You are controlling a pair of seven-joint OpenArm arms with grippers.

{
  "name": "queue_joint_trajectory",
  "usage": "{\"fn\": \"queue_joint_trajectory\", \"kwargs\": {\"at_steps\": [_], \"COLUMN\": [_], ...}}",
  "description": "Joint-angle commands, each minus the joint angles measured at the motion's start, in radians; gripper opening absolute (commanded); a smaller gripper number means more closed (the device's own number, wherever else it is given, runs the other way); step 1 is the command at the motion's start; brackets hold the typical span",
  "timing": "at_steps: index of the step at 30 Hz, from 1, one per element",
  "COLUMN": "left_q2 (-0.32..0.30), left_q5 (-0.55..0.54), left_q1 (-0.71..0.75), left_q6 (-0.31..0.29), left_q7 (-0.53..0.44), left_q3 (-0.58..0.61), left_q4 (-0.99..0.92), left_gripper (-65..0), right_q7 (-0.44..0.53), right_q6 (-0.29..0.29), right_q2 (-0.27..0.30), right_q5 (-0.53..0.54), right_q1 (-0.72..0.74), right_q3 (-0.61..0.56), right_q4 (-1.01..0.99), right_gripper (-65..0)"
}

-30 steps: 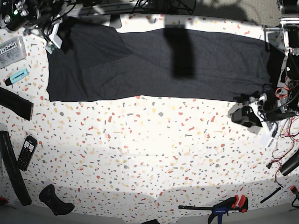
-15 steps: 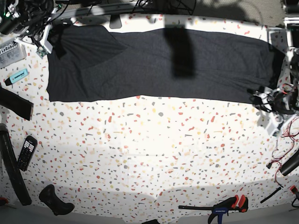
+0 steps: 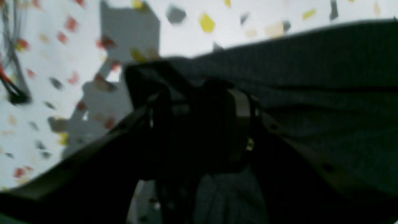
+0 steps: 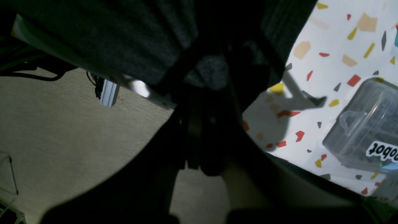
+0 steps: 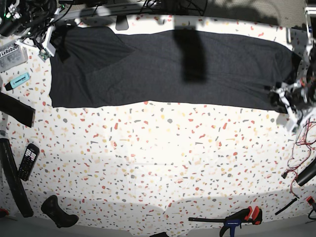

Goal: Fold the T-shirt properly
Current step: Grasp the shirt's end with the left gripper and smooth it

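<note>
Shirt [image 5: 148, 74], dark charcoal, plain side up: spread wide across the upper part of the speckled desk [image 5: 163, 148] in the base view, with a long crease slanting through the cloth towards the lower right corner. At the upper left, ridges of fabric drawn towards the right gripper [image 4: 203, 96], jaws together and clamped on the shirt's edge. At the lower right corner, left gripper [image 3: 202, 109] right over the cloth, jaws apart; contact with the fabric too dark to tell. Just beside the shirt on the left, a clear LeRobot case [image 5: 13, 56], then a small light-blue item [image 5: 18, 81] below. Further down that side, a black handset [image 5: 28, 161] with buttons. Along the bottom, a clamp [image 5: 237, 221] with red and blue parts. On the right, thin red wires [image 5: 297, 155] in loose loops.
</note>
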Motion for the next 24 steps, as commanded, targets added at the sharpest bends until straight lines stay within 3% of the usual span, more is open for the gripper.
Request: {"fn": "queue_joint_trajectory", "kwargs": {"at_steps": [1, 4, 17, 24], "left_q2": [-0.02, -0.02, -0.02, -0.02], "left_q5": [0.005, 0.047, 0.09, 0.201], "left_q1": [-0.005, 0.026, 0.031, 0.032], "left_q6": [0.019, 0.051, 0.052, 0.106], "left_q7": [-0.04, -0.091, -0.153, -0.29], "left_q3": [-0.008, -0.008, -0.008, -0.008], "left_q4": [0.015, 0.015, 0.015, 0.015], "left_gripper": [-38.3, -38.3, -38.3, -38.3], "right_q7": [0.004, 0.004, -0.043, -0.042], "right_q6": [0.001, 0.001, 0.001, 0.001], "right_q2": [0.013, 0.013, 0.013, 0.013], "right_q5": [0.018, 0.05, 0.042, 0.042], "right_q1": [-0.003, -0.003, -0.003, -0.003], "right_q3": [0.01, 0.009, 0.01, 0.01], "right_q4": [0.016, 0.016, 0.014, 0.014], "right_gripper": [-65.0, -65.0, -65.0, -65.0]}}
